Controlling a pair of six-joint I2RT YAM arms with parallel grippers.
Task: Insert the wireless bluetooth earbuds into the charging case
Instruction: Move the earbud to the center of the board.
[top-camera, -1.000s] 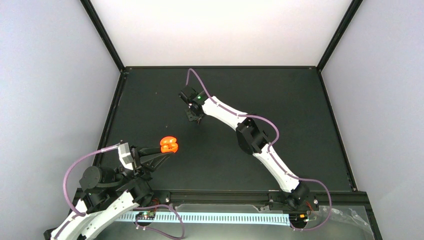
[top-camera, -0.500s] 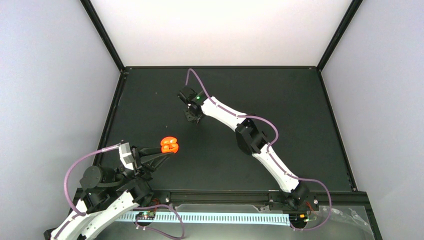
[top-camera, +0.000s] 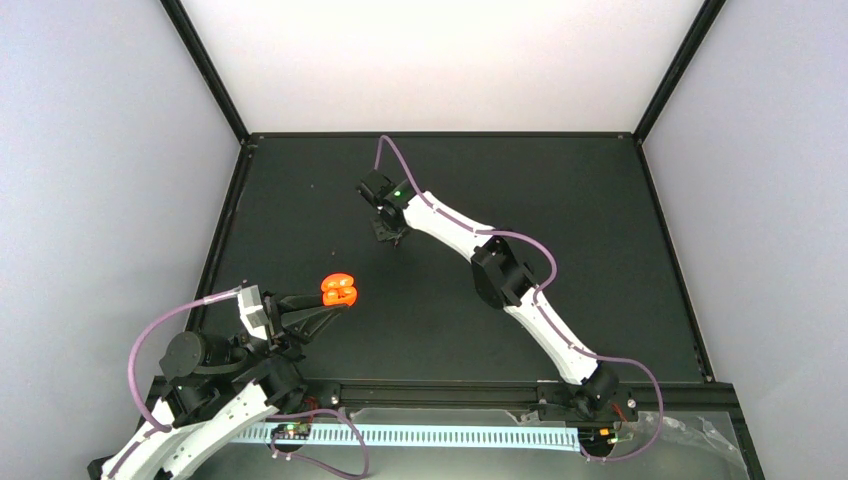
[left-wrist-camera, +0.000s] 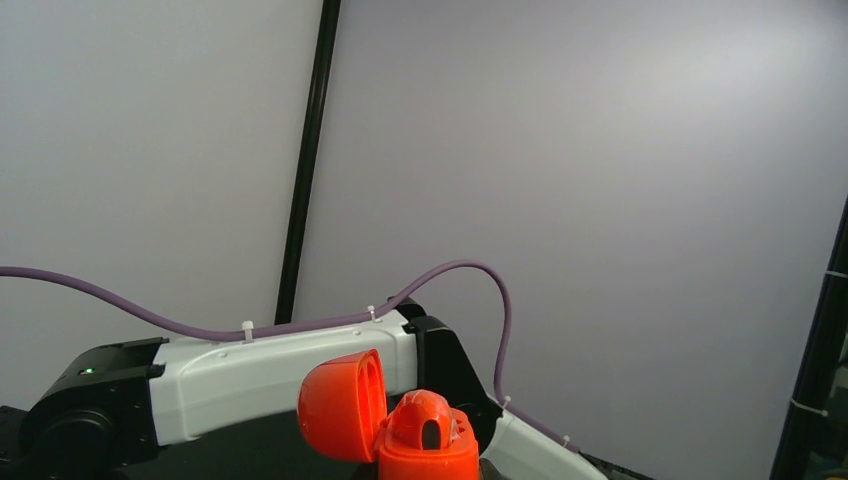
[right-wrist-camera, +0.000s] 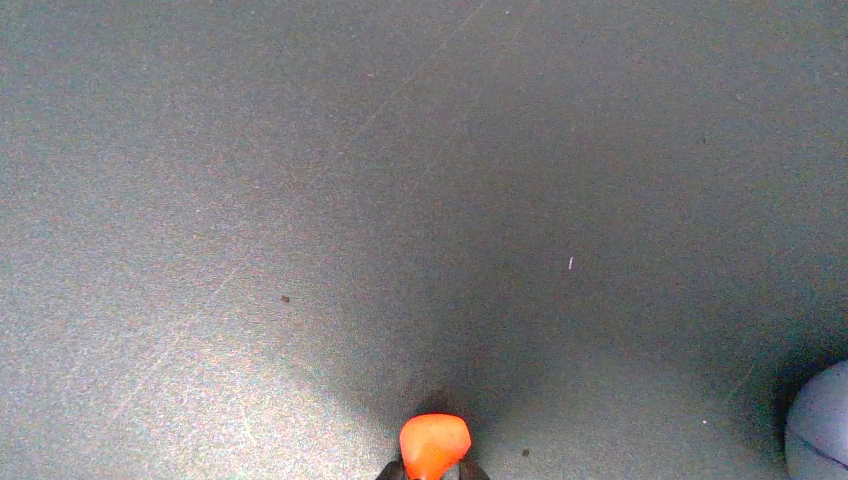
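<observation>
Hardly anything had shifted since the earlier frame: the left gripper (top-camera: 338, 303) stayed clamped on the open red-orange charging case (top-camera: 339, 290). Well beyond the case, the right gripper (top-camera: 388, 232) pinched a red-orange earbud (right-wrist-camera: 433, 443) over the black table (top-camera: 560, 180).

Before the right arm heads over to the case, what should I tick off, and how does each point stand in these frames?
1. Left claw gripping the orange charging case: ok.
2. Case lid swung open: ok.
3. Right claw pinching a red-orange earbud: ok.
4. Bare table between the right claw and the case, nothing in the way: ok.
5. A free socket showing in the case: cannot tell.
6. Earbud turned the right way for its socket: cannot tell; only its tip shows.
</observation>
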